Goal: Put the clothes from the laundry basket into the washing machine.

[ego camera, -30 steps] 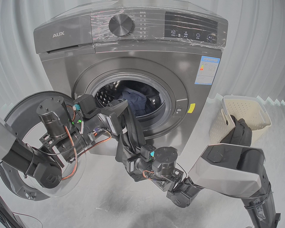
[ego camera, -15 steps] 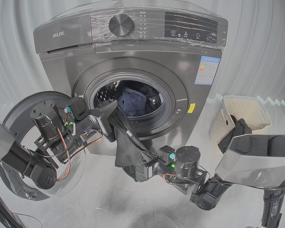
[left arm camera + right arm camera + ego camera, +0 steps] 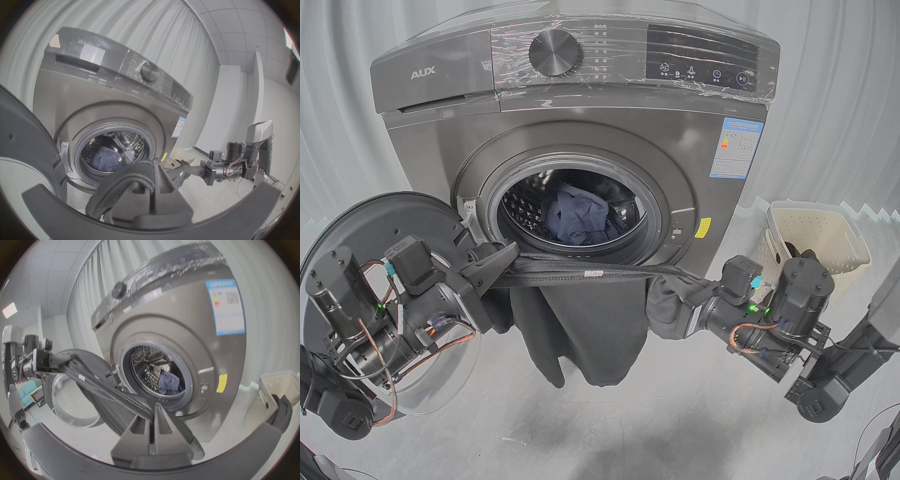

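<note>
One dark garment (image 3: 594, 325) hangs stretched across the washing machine's (image 3: 581, 125) open mouth, left tool (image 3: 511, 251) and right tool (image 3: 682, 292) both clenching it; one blue garment (image 3: 575, 215) lies inside.

The grey front-loading washing machine (image 3: 575, 134) has a brushed, satin metal shell. A clear plastic film (image 3: 625, 53) over its control panel is glossy and crinkled, and the round metal knob (image 3: 554, 52) shows a fine spun polish. The perforated steel drum (image 3: 520, 209) gleams. The blue cloth bundle (image 3: 575, 215) looks soft and matt. The black cloth garment (image 3: 594, 325) is matt too, smooth in the body but coarsely ribbed along its band. The cream perforated plastic laundry basket (image 3: 819, 234) is dull, and the pale grey floor (image 3: 687, 431) is smooth with a faint sheen.
</note>
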You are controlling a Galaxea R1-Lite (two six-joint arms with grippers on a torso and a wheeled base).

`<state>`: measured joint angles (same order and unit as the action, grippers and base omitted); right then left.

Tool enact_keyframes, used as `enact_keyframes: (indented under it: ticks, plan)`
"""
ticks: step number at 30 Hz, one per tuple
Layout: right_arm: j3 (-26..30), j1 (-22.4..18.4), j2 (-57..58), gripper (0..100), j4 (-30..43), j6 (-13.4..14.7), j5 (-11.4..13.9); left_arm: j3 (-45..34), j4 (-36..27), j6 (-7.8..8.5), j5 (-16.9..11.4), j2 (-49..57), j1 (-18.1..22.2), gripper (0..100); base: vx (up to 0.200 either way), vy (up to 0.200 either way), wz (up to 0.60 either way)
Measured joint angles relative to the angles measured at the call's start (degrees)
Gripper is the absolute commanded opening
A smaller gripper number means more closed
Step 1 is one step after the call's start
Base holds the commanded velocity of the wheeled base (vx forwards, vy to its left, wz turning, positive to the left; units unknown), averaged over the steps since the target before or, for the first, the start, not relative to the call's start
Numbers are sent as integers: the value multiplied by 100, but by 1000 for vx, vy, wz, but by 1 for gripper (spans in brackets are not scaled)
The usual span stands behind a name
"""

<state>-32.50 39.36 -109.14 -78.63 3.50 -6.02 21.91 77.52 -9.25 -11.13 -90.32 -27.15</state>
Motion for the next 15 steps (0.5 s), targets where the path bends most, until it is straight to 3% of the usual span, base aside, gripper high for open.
enact_keyframes:
  ticks: [4, 15]
  plan:
    - [105, -17, 377, 0, -9, 0, 22, -79, 7, 9, -46, 250, -18, 0, 0, 0, 0]
    - [-254, -56, 658, 0, -101, 110, -79, -144, 13, 66, -9, 405, 39, 0, 0, 0, 0]
